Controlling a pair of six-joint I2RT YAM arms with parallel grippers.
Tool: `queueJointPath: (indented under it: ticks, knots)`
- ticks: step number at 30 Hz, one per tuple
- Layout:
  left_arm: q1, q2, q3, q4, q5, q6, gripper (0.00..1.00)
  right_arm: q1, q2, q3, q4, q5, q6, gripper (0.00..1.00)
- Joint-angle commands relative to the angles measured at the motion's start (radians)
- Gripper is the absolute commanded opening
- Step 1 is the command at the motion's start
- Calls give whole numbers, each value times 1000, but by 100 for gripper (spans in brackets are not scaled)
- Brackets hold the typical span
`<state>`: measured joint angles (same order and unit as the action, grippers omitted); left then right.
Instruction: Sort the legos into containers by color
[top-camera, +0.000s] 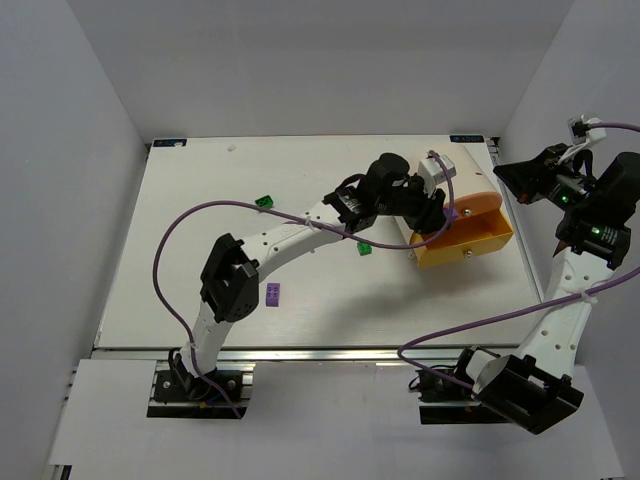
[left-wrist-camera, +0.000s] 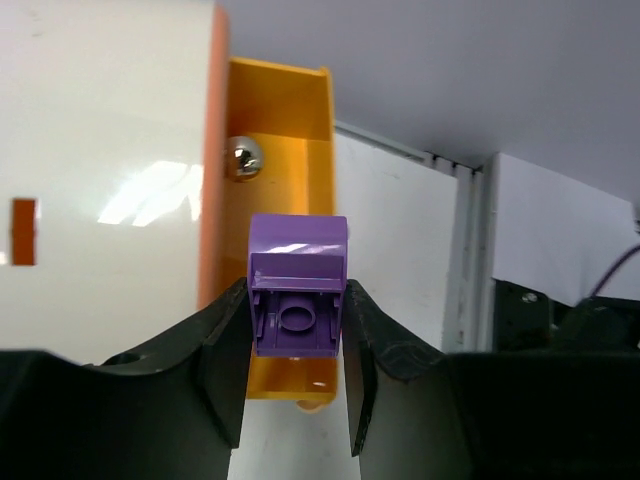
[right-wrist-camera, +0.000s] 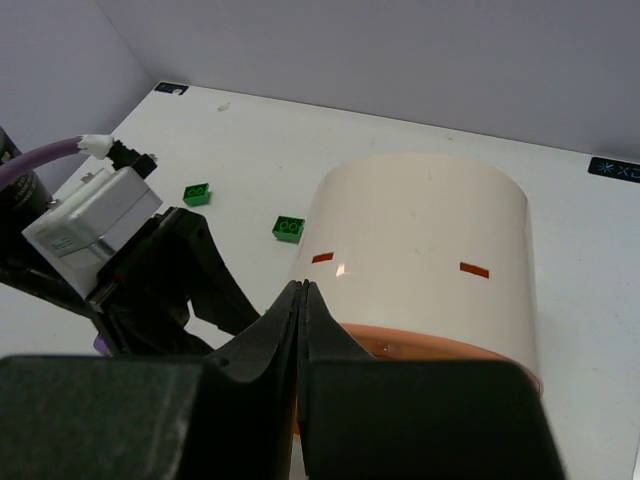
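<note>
**Carrying Purple to the Tub: Left Arm Poised over the Container's Orange Drawer**

From its base at the bottom left of the overhead frame, the left arm stretches up and to the right across the table (top-camera: 200, 180). It passes a loose purple lego (top-camera: 273, 293) lying at lower left. One green lego (top-camera: 364, 248) lies just beside the forearm near centre, and another green lego (top-camera: 264, 202) sits farther up and to the left.

Right of centre, the left gripper (top-camera: 437, 212) is clamped narrowly on a purple brick (left-wrist-camera: 297, 285). The brick is pinched by its side walls, with its hollow underside turned to the wrist camera. It shows almost square-on, so its long axis cannot be judged.

Straight beyond the brick in the wrist view lies an open orange drawer of the cream-white tub (right-wrist-camera: 420, 230). The brick is held over it and appears to be clear of contact. The drop turns on that position: the drawer lies below the brick, so a release looks likely. The tub's opening can be made out in the overhead frame: it is the drawer's open top.

At the right edge of the overhead frame, the right arm stands folded beyond the table's side. The right gripper (right-wrist-camera: 303, 300) has its jaws pressed together on nothing and is aimed at the tub. The left arm is plainly the nearer.
</note>
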<state>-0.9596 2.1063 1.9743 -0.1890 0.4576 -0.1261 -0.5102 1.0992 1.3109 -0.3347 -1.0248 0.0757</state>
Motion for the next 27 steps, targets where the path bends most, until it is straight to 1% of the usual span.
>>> queueJointPath:
  ticks: [1, 3, 6, 8, 10, 12, 13, 15, 17, 18, 22, 24, 26, 27]
  knots:
    - [-8, 1, 49, -39, -115, 63, 19, 1, -25, -7, 43, -61, 16, 0]
    - [-18, 12, 61, -64, -173, 81, 20, -1, -27, -9, 48, -72, 21, 0]
    - [-27, 21, 69, -78, -213, 88, 23, 2, -27, -12, 49, -87, 22, 0]
    - [-27, 20, 64, -86, -227, 95, 27, 2, -29, -13, 49, -96, 22, 0]
    - [-27, 17, 64, -90, -238, 92, 38, 2, -29, -15, 48, -104, 21, 0]
    - [-36, 17, 64, -92, -240, 89, 47, 6, -30, -16, 45, -110, 19, 0]
    - [-36, 17, 64, -93, -241, 88, 57, 4, -29, -16, 43, -113, 18, 0]
    - [-36, 15, 67, -93, -243, 85, 63, 6, -32, -16, 42, -121, 18, 0]
    - [-36, 12, 74, -95, -249, 77, 65, 7, -35, -16, 33, -129, 9, 0]
    - [-36, 12, 77, -98, -249, 75, 68, 9, -33, -15, 28, -132, 7, 0]
    - [-36, 6, 95, -95, -249, 65, 69, 9, -36, -18, 11, -153, -14, 0]
    - [-36, -12, 95, -80, -244, 51, 62, 12, -35, -16, 6, -191, -34, 1]
    - [-36, -34, 95, -56, -240, 25, 50, 10, -33, -13, 11, -282, -60, 2]
    - [-36, -64, 86, -49, -241, 19, 33, 10, -32, -12, 17, -320, -71, 5]
